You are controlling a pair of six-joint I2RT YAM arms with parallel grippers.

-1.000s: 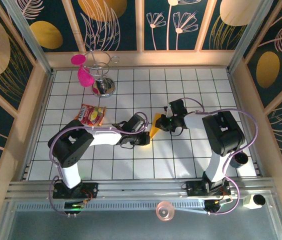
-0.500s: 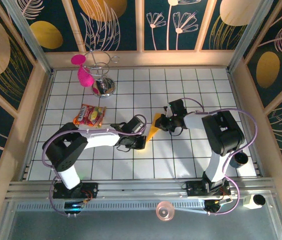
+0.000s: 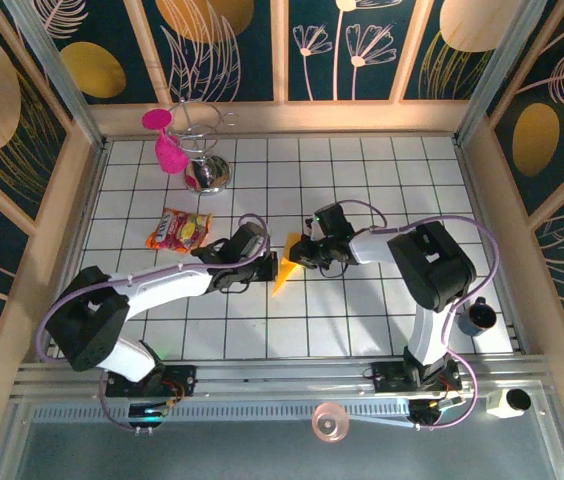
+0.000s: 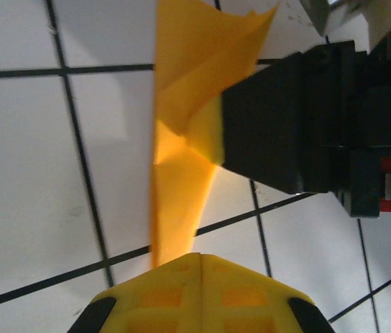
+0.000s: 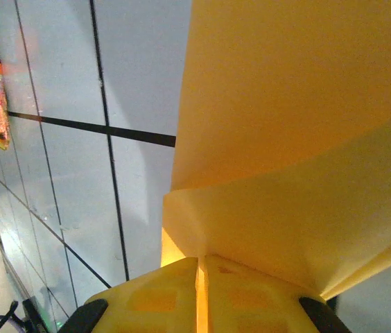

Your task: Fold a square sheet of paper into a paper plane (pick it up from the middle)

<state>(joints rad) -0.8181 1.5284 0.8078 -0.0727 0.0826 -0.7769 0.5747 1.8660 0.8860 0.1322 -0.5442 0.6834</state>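
Left jaws are clamped shut on the plane (image 3: 284, 266) and right jaws are still part open around its edge, to the right of the packet (image 3: 182, 231). Opposing pulls could tear it or undo its creases.

White tubes and chunky black joint housings on the left arm (image 3: 162, 290), same again on the right arm (image 3: 427, 345). Lilac cables (image 3: 503, 250) looping off both. Close up on the left gripper (image 4: 201, 258): yellow fingers (image 4: 161, 295), grid-moulded, black corners.
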